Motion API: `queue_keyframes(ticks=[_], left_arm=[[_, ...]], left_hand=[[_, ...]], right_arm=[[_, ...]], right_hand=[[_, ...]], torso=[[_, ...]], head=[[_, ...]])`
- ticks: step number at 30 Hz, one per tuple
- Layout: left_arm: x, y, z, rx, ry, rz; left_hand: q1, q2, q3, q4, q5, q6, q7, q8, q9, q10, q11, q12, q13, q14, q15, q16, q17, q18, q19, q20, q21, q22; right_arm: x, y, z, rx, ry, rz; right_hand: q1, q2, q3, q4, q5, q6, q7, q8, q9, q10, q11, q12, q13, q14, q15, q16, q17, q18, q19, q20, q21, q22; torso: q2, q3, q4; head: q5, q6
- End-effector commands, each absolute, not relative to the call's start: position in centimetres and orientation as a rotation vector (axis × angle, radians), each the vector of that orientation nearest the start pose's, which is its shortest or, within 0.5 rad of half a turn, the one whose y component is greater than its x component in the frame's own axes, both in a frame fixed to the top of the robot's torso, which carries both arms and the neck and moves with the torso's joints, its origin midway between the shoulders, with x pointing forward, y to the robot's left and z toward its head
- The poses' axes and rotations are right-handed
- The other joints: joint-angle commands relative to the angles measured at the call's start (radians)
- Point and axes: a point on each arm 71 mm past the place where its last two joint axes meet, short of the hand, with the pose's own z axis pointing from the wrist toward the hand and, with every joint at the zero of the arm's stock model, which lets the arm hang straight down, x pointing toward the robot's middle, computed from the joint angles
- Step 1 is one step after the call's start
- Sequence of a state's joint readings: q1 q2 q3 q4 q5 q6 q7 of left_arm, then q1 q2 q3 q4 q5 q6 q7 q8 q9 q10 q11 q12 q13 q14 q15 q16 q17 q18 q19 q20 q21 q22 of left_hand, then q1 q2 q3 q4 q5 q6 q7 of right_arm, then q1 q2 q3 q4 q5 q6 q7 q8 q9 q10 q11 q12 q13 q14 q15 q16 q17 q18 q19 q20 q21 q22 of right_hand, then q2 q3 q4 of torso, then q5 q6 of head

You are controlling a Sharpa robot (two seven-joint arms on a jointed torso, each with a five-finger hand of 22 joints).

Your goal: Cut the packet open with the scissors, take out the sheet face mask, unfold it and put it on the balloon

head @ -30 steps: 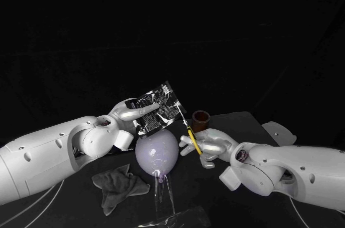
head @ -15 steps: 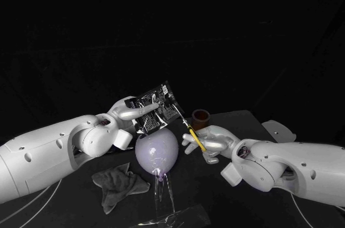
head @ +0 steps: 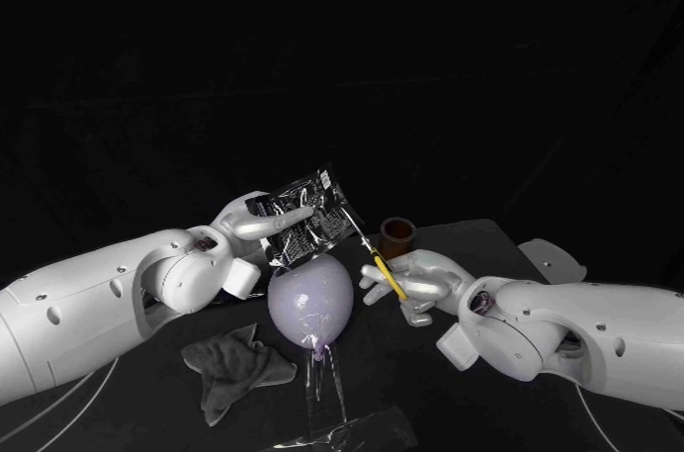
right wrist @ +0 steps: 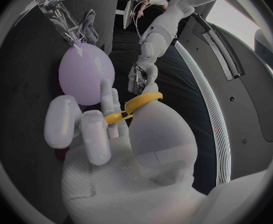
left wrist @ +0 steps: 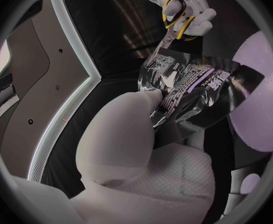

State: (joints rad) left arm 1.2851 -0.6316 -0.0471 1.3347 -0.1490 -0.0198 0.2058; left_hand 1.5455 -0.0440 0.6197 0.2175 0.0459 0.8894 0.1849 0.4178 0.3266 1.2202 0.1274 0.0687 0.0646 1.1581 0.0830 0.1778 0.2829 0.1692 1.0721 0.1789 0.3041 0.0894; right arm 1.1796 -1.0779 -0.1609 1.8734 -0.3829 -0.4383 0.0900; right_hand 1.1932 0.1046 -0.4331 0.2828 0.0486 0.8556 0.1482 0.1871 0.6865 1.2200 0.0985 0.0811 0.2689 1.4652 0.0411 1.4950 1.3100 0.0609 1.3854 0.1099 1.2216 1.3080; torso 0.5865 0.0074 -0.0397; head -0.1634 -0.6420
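1. Head view: packet [head: 316, 218] pinched upright in my left hand [head: 261, 222], balloon [head: 311, 299] just below it. My right hand [head: 413, 286], clamped on the scissors [head: 383, 267], has edged slightly away over the last second.
2. Left wrist: blade tips at the packet's edge, beyond my fingers; no cut visible.
3. Right wrist: yellow handles ringed by my fingers. Cutting looks imminent.
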Motion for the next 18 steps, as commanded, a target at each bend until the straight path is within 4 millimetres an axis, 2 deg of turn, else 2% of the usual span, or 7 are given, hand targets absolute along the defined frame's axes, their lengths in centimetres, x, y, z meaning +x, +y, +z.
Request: queue_keyframes(ticks=[1,9,18], left_arm=[[52.11,13.23,-15.65,-0.809,1.761,-1.693],[52.02,13.12,-15.63,-0.804,1.763,-1.693],[52.05,13.08,-15.63,-0.798,1.761,-1.685]], left_hand=[[0.003,0.008,0.004,-0.009,0.003,0.003,0.005,0.005,0.027,0.009,-0.001,-0.004,0.001,0.007,-0.002,0.001,0.002,0.014,0.007,-0.002,0.005,-0.001],[0.003,0.008,0.004,-0.009,0.003,0.003,0.005,0.005,0.027,0.009,-0.001,-0.004,0.001,0.007,-0.002,0.001,0.002,0.014,0.007,-0.002,0.005,-0.001],[0.002,0.008,0.004,-0.01,0.003,0.004,0.005,0.005,0.027,0.009,-0.001,-0.004,0.001,0.008,-0.002,0.001,0.002,0.014,0.007,-0.003,0.005,-0.001]], right_arm=[[39.51,-21.92,-20.78,0.905,1.78,1.232],[39.56,-21.65,-20.67,0.914,1.757,1.236],[39.46,-21.28,-20.65,0.918,1.763,1.249]], right_hand=[[-0.002,-0.009,-0.026,0.002,-0.001,-0.052,0.04,-0.016,-0.002,-0.037,0.013,-0.017,-0.012,0.059,-0.012,0.0,0.031,0.021,-0.009,0.011,-0.015,0.077],[-0.015,-0.034,-0.004,0.006,0.0,-0.093,0.062,-0.045,0.0,-0.102,0.035,-0.019,-0.045,0.05,0.007,-0.01,0.003,0.031,-0.033,0.035,-0.056,0.055],[-0.021,-0.044,0.016,0.007,0.0,-0.103,0.068,-0.053,0.003,-0.119,0.041,-0.017,-0.06,0.046,0.013,-0.014,-0.009,0.037,-0.047,0.042,-0.079,0.042]], torso=[[0.0,0.0,0.0002],[-0.001,0.0001,-0.0002],[0.0,0.0004,-0.0006]], head=[[-0.003,0.002],[-0.005,0.006],[-0.005,0.008]])
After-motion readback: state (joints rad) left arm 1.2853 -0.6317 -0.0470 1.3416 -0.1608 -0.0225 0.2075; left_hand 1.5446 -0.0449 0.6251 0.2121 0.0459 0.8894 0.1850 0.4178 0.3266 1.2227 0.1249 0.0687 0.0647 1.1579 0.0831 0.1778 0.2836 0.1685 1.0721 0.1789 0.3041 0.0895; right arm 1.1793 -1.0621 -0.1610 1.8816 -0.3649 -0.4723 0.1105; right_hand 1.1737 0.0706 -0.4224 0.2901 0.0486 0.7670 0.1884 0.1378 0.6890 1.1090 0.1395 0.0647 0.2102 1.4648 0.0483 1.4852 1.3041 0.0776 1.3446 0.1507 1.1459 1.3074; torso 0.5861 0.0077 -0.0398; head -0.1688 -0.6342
